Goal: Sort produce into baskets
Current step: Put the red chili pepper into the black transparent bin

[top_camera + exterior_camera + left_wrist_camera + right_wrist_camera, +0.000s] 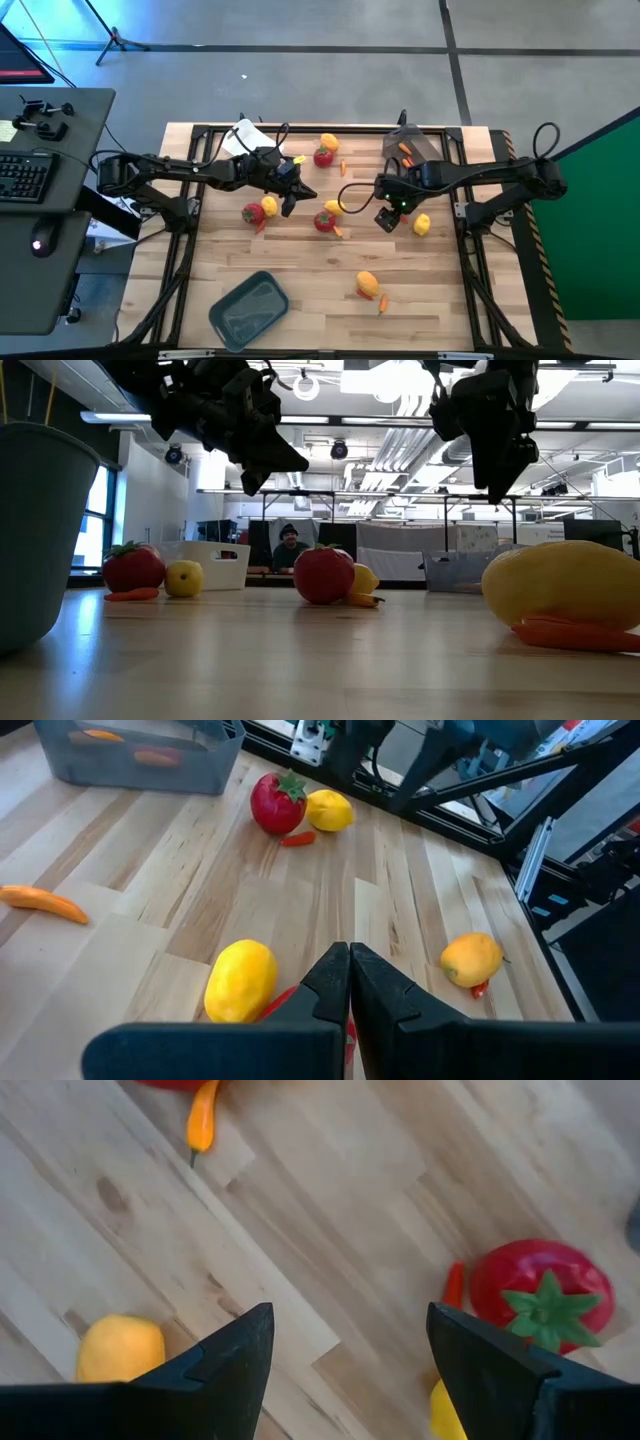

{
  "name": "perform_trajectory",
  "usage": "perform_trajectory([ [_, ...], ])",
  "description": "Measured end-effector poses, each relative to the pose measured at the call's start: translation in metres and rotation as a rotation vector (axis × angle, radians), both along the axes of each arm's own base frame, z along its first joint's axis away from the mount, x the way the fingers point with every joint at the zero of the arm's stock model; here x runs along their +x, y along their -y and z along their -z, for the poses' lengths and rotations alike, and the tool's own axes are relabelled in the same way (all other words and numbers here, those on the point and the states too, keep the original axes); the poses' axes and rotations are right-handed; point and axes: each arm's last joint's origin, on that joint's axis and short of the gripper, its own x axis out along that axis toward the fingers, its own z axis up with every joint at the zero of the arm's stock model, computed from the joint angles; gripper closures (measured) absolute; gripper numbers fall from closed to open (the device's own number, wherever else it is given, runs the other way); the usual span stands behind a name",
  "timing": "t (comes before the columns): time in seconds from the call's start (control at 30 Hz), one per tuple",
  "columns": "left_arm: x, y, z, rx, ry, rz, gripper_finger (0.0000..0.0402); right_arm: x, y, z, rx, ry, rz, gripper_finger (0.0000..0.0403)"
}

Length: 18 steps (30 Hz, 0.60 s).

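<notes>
Toy produce lies scattered on the wooden table: a red fruit [324, 221] beside a yellow one [332, 207] at the centre, another red and yellow pair [253, 212] on the left, a third pair [323, 157] at the far side, and a yellow-orange fruit [367, 284] with a thin orange piece [382, 302] at the near side. My left gripper [296, 196] is shut and empty above the table, left of the centre pair. My right gripper [388, 218] is open and empty above the table, right of that pair. It looks down on a red fruit [540, 1295].
The white basket [245, 135] stands at the far left. The dark see-through basket [410, 148], holding orange pieces, stands at the far right. The grey-blue basket [248, 308] stands at the near left. A yellow fruit [421, 225] lies under the right arm. A person shows in the room behind [288, 540].
</notes>
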Motion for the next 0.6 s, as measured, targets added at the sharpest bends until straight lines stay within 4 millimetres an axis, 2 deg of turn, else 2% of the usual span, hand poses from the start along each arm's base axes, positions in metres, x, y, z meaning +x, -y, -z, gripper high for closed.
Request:
perform_trajectory([
  [0.27,0.000,0.000,0.000,0.001,-0.001,-0.002,0.0401,0.010,-0.016,0.012,0.041,-0.032,-0.050,0.0147],
  [0.6,0.000,0.000,0.000,0.001,-0.001,-0.002,0.0401,0.009,-0.017,0.012,0.026,-0.036,-0.030,0.0148],
])
